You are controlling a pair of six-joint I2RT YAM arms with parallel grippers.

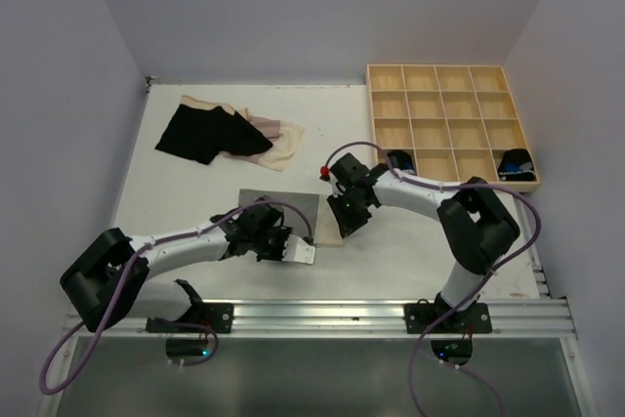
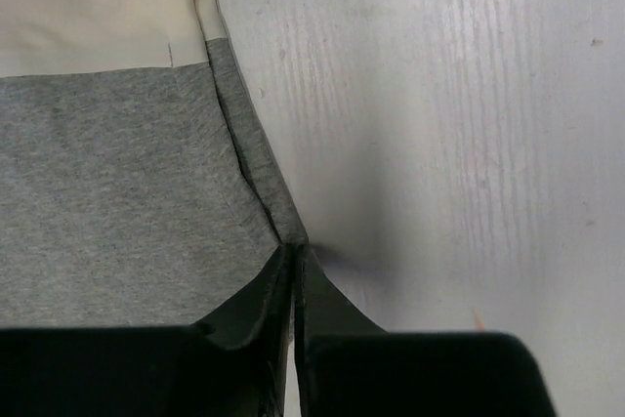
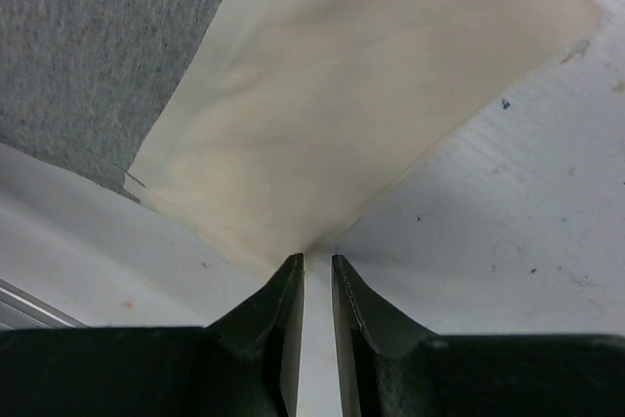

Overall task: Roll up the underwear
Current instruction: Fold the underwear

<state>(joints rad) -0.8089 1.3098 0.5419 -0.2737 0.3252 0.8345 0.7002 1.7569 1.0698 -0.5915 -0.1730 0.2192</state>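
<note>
Both wrist views alone show underwear [image 2: 117, 212], seemingly pinched only in the left one.

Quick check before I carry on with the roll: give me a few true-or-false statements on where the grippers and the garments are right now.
1. The left gripper is closed on the edge of the grey underwear. True.
2. The black underwear lies inside the wooden tray. False: it lies on the table, far left, well apart from the tray.
3. Every compartment of the tray is empty. False: two compartments in the near row hold dark items.
4. The right gripper has its tips at a corner of the beige cloth. True.
</note>
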